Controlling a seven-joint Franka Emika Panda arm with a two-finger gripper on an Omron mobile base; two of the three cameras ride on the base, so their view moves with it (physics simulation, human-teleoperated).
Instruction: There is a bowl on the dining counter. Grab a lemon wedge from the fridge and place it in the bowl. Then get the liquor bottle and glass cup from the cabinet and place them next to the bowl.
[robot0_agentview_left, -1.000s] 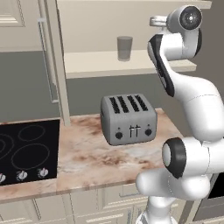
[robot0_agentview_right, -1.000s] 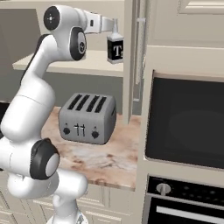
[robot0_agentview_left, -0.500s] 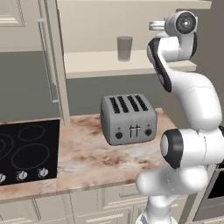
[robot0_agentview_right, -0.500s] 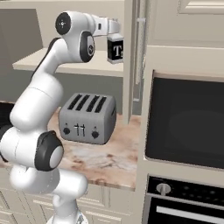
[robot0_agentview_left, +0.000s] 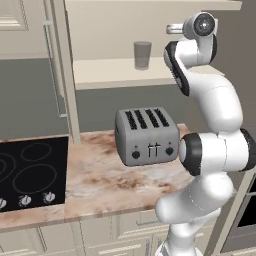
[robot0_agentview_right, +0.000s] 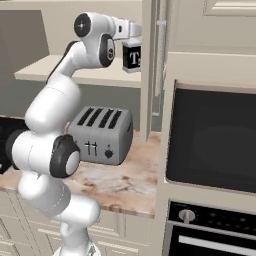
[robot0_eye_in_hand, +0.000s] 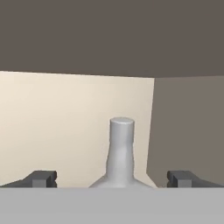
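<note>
Both base views look forward and down from behind the arm, left and right, sharing the toaster (robot0_agentview_left: 147, 136) and cabinet shelf (robot0_agentview_left: 115, 71). The hand view sits close behind the liquor bottle (robot0_eye_in_hand: 121, 153), facing the cabinet's back wall.

The liquor bottle (robot0_agentview_right: 132, 56) on the cabinet shelf (robot0_agentview_right: 95, 76) carries a dark label with a pale capital "T" — any further characters are cut off by the door edge. Nothing else is legible.

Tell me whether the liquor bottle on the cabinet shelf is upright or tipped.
Upright. The liquor bottle has its narrow neck pointing straight up in the hand view, and its squarish body stands level on the cabinet shelf in the right base view.
</note>
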